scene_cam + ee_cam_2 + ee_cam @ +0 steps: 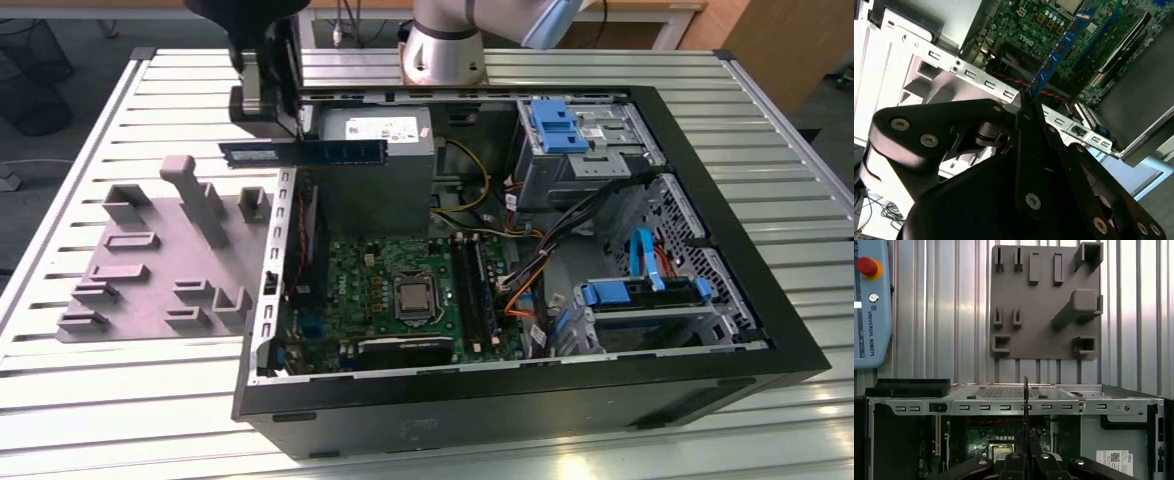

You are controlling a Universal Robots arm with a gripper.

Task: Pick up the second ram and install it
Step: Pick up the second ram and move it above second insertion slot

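Observation:
The second ram (320, 152), a thin dark board with black chips, hangs level in the air over the case's wall on the exterior view's left. My gripper (267, 142) is shut near the middle of its length. One end of the stick reaches out over the power supply (376, 130). In the second wrist view the ram (1061, 47) runs away from my gripper (1024, 107) above the motherboard (1104, 45). In the first wrist view the ram (1025, 405) appears edge-on, rising from my gripper (1026, 456). The black memory slots (474, 290) lie lower down inside the case.
The open computer case (747, 330) holds drive cages with blue clips (561, 125) and loose cables (534, 280). A grey fixture plate (147, 260) with upright blocks lies on the slatted table beside the case. A teach pendant (871, 300) rests to the left of the plate in the first wrist view.

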